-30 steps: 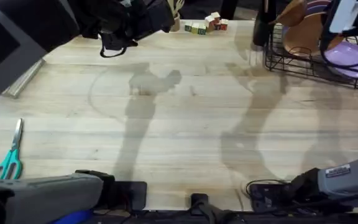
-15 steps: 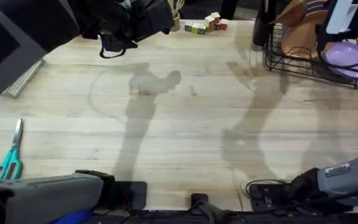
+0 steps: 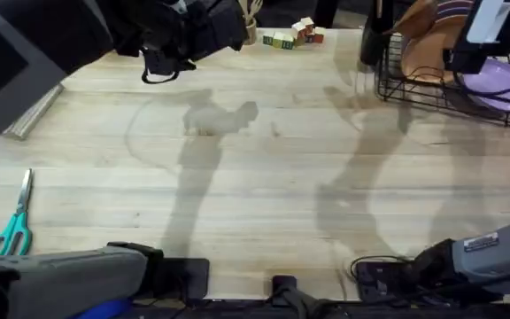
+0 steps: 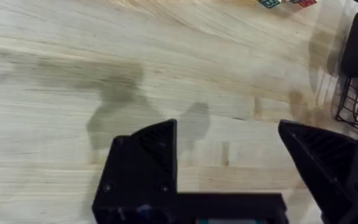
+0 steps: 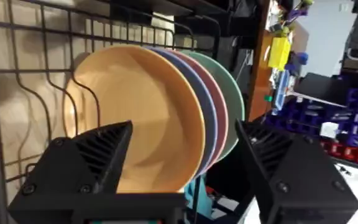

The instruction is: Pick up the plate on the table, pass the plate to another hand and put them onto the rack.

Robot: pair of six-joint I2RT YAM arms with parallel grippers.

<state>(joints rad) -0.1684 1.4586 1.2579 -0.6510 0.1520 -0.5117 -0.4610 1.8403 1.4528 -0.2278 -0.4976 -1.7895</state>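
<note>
Butcher-block planks of the table [image 3: 264, 177] run from teal scissors [image 3: 12, 229] at the near left to the black wire rack [image 3: 432, 89] at the far right. At far left, the left gripper [image 4: 229, 162] hangs spread and empty. At the rack, the right gripper [image 5: 185, 162] stands spread, released from the plate [image 5: 135, 118], which stands upright between the tines. Withdrawing carelessly could snag a finger on the rim and tip the plate.
</note>
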